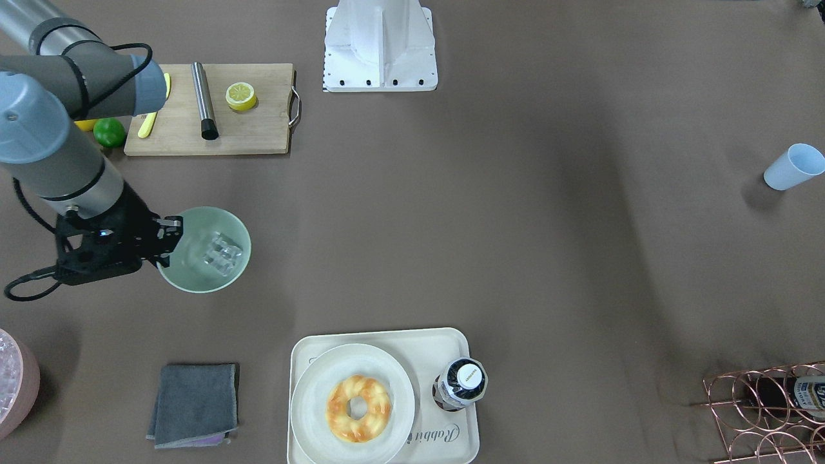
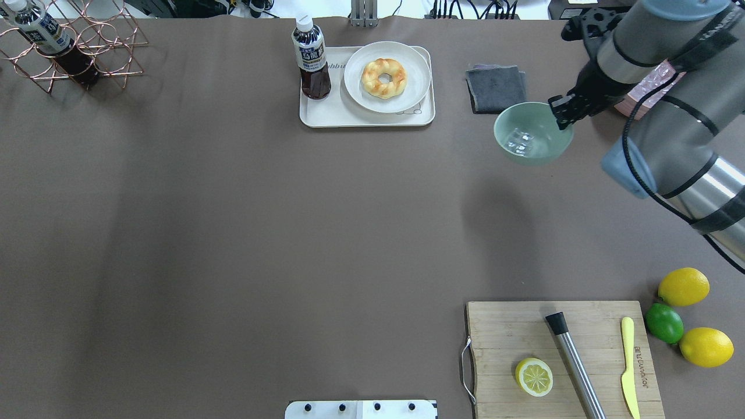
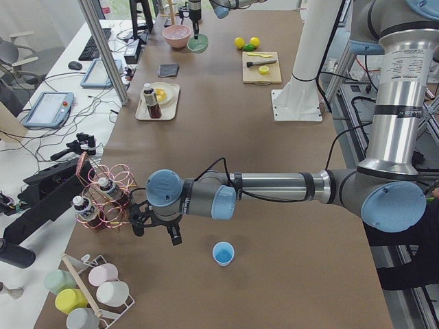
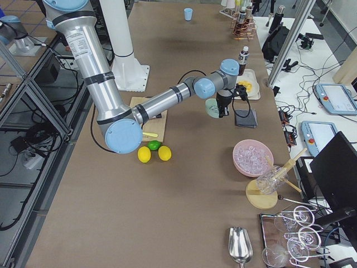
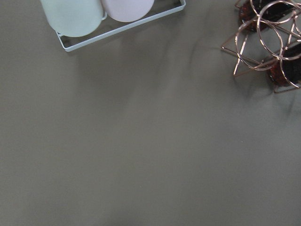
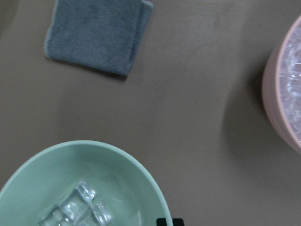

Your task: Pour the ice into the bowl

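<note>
The pale mint-green bowl (image 1: pixel 193 277) holds a few clear ice cubes (image 1: pixel 222 251). It also shows in the overhead view (image 2: pixel 547 148) with the ice (image 2: pixel 519 142), and in the right wrist view (image 6: pixel 117 165) with the ice (image 6: pixel 75 209). My right gripper (image 1: pixel 169 241) (image 2: pixel 563 113) is shut on the bowl's rim on the pink tub's side. The light blue cup (image 1: pixel 794 166) (image 3: pixel 223 253) stands alone at the table's other end. My left gripper (image 3: pixel 156 226) hovers beside that cup; it is wide open.
The pink tub (image 1: pixel 16 386) (image 6: pixel 287 80) of ice stands close to the bowl, with a grey cloth (image 1: pixel 193 405) nearby. There is a tray (image 1: pixel 303 351) with a donut plate and a bottle, a cutting board (image 1: pixel 258 132) with a lemon half, and a copper wire rack (image 1: pixel 760 412).
</note>
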You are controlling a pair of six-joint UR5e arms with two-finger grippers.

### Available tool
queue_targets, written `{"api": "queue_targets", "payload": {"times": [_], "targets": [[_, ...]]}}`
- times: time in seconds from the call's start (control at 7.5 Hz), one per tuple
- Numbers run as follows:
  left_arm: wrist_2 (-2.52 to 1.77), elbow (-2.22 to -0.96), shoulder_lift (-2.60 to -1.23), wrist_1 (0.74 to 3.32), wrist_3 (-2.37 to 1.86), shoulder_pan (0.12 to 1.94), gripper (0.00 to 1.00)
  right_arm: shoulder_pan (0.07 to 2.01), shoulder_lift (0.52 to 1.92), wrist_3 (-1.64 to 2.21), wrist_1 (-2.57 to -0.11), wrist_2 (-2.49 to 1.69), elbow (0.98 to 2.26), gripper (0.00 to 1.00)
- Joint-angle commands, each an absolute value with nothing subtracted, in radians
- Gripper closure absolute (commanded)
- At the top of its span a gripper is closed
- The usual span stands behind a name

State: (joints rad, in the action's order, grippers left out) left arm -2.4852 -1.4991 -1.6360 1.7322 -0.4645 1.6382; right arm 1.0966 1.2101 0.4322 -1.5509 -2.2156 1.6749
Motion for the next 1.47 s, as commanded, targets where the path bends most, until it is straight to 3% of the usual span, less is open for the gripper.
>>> {"api": "queue_targets", "payload": {"times": [0.0, 0.4, 0.67, 0.8, 1.33], "targets": [[-2.499, -1.609, -1.594, 1.732, -0.466, 1.608, 0.02, 1.236, 1.307, 0.199, -1.549, -2.305, 1.629, 1.0], [-2.487, -1.588, -1.582, 1.733, -0.462, 1.556, 0.02, 1.344, 1.391, 0.054, -1.392, -2.353, 1.501, 1.0], [-2.484, -1.617, -1.502, 1.761, -0.395, 1.595, 0.02, 1.385, 1.431, 0.014, -1.265, -2.379, 1.399, 1.0], [-2.488, -1.536, -1.511, 1.763, -0.197, 1.595, 0.02, 1.397, 1.451, 0.005, -1.194, -2.387, 1.355, 1.0], [-2.47, -1.546, -1.499, 1.761, -0.163, 1.608, 0.02, 1.402, 1.473, 0.009, -1.091, -2.393, 1.289, 1.0]]}}
